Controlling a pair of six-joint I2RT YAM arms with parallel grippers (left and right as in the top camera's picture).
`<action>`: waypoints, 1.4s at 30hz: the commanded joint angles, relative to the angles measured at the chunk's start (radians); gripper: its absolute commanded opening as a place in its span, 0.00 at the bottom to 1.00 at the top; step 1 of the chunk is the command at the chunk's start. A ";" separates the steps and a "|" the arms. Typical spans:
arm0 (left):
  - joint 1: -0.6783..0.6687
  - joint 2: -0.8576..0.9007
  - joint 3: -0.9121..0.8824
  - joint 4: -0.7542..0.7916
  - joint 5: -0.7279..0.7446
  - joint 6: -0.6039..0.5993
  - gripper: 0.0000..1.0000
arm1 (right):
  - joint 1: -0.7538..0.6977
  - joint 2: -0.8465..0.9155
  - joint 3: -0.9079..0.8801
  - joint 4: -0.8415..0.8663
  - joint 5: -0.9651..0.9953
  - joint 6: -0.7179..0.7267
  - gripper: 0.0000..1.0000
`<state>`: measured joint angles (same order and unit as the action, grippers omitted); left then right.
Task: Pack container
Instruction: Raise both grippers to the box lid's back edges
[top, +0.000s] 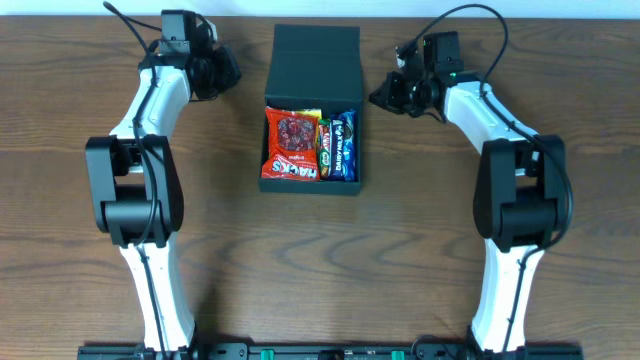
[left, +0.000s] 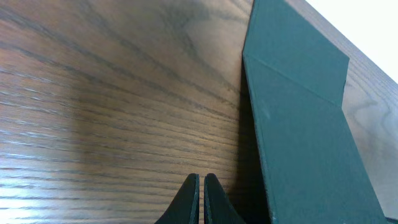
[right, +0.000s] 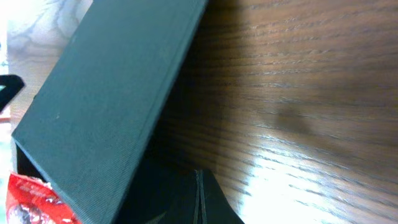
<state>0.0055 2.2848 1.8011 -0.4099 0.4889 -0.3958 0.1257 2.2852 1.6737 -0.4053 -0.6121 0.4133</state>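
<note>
The box (top: 315, 55) is matte black, and the counter (top: 420, 260) is dark brown wood with a streaky grain. The red packet (top: 291, 145) has white lettering, and so does the blue packet (top: 346, 148). The arms (top: 160, 290) are white with black joints.

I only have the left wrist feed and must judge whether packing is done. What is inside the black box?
Observer: Overhead shows a red snack packet, a slim bar and a blue Dairy Milk packet side by side in the container.
Operator: Is it closed over them?
Observer: No. The flap lid leans back behind the snacks, which lie uncovered.
Operator: Where is the right gripper?
Observer: The right gripper is shut and empty, beside the container's right side.
</note>
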 joint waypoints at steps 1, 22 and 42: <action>0.003 0.039 0.004 0.009 0.061 -0.034 0.06 | 0.000 0.040 0.010 0.024 -0.076 0.051 0.01; -0.043 0.214 0.190 0.070 0.250 -0.136 0.06 | 0.001 0.156 0.014 0.308 -0.234 0.245 0.01; -0.001 0.213 0.301 -0.034 0.332 -0.078 0.06 | -0.018 0.155 0.162 0.416 -0.482 0.180 0.01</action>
<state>-0.0078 2.4874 2.0365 -0.4252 0.7868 -0.5152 0.1188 2.4413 1.7905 0.0105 -1.0031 0.6178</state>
